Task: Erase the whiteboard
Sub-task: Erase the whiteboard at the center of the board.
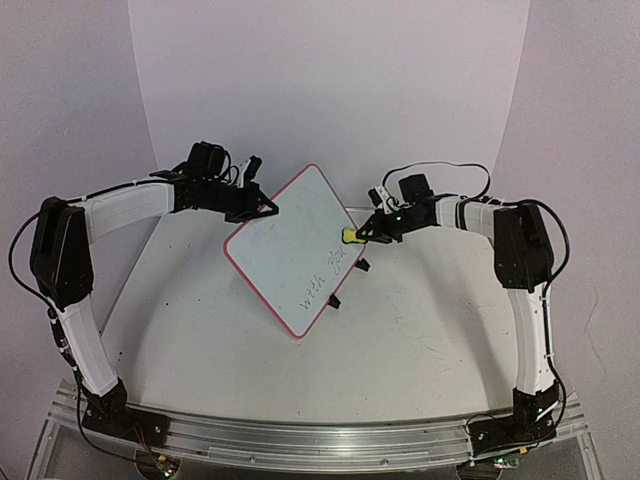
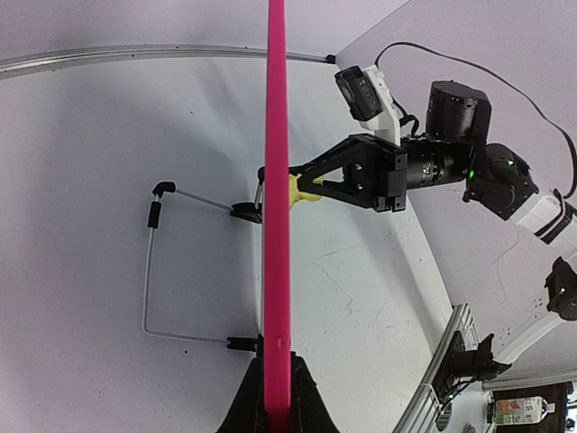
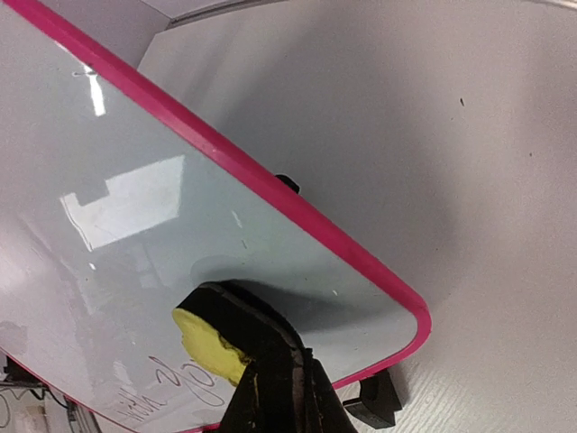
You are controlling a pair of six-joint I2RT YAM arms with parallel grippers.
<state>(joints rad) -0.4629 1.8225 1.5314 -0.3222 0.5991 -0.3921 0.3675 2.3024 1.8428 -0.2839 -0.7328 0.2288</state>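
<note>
The whiteboard is white with a pink-red frame and stands tilted up off the table. Dark handwriting runs along its lower right part. My left gripper is shut on the board's upper left edge; in the left wrist view the pink frame runs edge-on between its fingers. My right gripper is shut on a small yellow-and-black eraser block pressed on the board's face near the right corner. The right wrist view shows the block on the board just above the writing.
The board's black feet and wire stand hang under it. The metal rail with both arm bases runs along the near edge. White walls close in the table at the back and sides.
</note>
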